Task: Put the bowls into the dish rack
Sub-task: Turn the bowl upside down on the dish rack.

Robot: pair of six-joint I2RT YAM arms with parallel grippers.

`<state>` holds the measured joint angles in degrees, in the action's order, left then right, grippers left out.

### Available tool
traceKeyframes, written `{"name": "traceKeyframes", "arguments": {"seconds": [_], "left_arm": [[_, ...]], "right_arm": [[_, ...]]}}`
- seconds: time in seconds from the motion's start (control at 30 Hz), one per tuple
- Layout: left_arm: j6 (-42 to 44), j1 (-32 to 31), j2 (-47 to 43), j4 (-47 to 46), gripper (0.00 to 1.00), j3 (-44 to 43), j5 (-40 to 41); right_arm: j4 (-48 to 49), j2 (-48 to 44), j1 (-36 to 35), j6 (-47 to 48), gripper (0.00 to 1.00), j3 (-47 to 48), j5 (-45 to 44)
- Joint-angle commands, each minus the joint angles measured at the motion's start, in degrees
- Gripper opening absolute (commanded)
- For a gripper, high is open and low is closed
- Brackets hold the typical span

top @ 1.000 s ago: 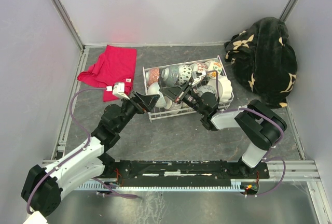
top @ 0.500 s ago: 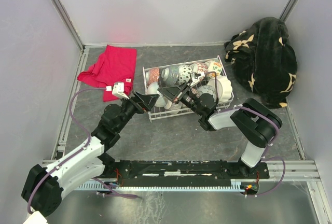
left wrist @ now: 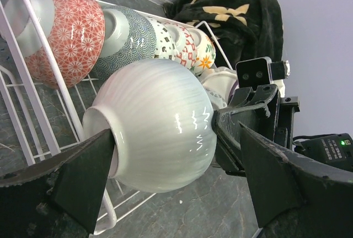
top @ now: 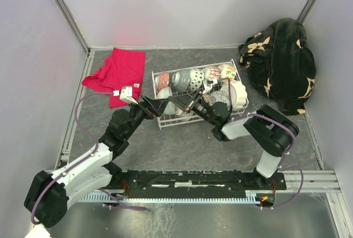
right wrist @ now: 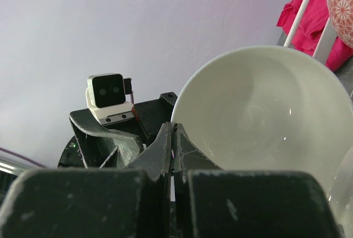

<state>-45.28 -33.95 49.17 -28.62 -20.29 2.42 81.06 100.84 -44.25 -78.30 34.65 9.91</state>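
Mid-placement: white bowl held at the rack's near-left corner, both arms on it.

right gripper [right wrist: 171,141] is pinched tight on the rim of the white bowl [left wrist: 160,122]. left gripper [top: 158,106] is spread wide with a finger either side of that bowl, not clamping as far as I can tell. The bowl hangs on its side just over the near wires of the dish rack [top: 154,81], and the other bowls [top: 193,77] stand in a row just beyond both sets of fingertips. Next, I'd guess: lower it into a free slot, then release the rim. It's tight, neighbours are close. Surface is a dark grey mottled mat [top: 182,144] with pale walls [top: 182,6] all round. red cloth [top: 116,72] lies left of the left gripper, black floral blanket [top: 281,61] beyond the right one.
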Motion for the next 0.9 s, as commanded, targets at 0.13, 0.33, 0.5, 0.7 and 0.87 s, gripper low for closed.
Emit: {"name": "traceKeyframes", "arguments": {"seconds": [0.13,0.33,0.5,0.7,0.87], "left_arm": [[-1.85,-1.03,1.59,-8.08,0.99,-4.45,-8.5],[-2.36,-1.11,2.62,-9.16,0.99,-4.68,-9.67],[-2.7,-1.11,3.42,-10.24,0.99,-4.65,-10.53],[-3.13,-1.25,4.25,-12.09,0.99,-4.69,-12.36],[-3.25,-1.62,4.95,-13.12,0.99,-4.9,-13.4]], "right_arm": [[1.67,1.97,-0.66,2.79,0.02,-3.05,1.44],[1.66,2.35,-0.66,3.46,0.02,-5.08,1.5],[1.65,3.58,-0.57,4.22,0.02,-5.91,1.96],[1.59,5.4,-0.5,4.42,0.02,-5.82,3.96],[1.59,6.46,-0.16,5.09,0.02,-6.95,4.38]]}}
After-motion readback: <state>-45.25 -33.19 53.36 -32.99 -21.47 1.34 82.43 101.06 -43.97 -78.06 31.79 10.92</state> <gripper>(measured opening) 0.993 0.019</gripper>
